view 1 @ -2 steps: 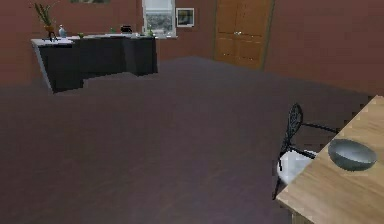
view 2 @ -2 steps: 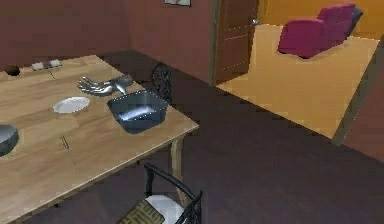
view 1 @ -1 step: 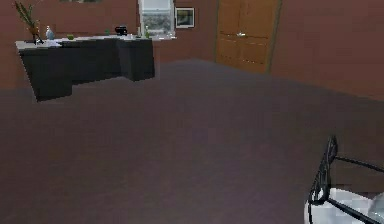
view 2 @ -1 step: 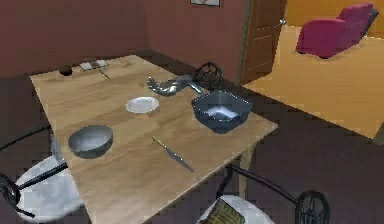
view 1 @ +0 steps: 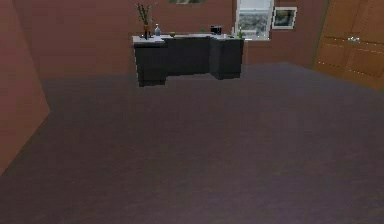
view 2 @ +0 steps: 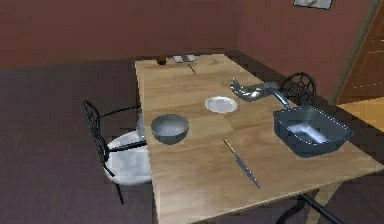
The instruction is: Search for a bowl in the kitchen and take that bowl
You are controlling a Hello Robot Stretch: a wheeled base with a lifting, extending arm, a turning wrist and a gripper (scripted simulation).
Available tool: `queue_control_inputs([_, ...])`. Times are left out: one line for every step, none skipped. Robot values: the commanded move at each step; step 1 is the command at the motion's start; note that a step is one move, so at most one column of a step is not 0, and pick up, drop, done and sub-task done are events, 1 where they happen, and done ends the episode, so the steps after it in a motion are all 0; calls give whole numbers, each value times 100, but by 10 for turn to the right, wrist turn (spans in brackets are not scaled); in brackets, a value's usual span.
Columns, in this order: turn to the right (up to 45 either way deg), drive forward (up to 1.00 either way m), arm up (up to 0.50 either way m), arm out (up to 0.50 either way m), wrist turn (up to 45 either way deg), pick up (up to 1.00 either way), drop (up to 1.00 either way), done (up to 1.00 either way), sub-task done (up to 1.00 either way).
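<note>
A grey-blue bowl (view 2: 169, 128) stands on the long wooden table (view 2: 190, 170) in the arm side view, near the table's left edge and about midway along it. To its right, a white plate (view 2: 221, 104) lies flat on the table.
A dark square pan (view 2: 311, 131), a knife (view 2: 241, 162) and a silvery object (view 2: 250, 90) also lie on the table. Black chairs stand at its left (view 2: 110, 140) and right (view 2: 298, 88). In the forward view, open dark floor (view 1: 200, 140) leads to a dark counter (view 1: 185, 55); wooden doors (view 1: 352, 50) stand at the right.
</note>
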Motion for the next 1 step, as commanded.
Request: queue_control_inputs([0,0,50,0,0,0,0,0,0])
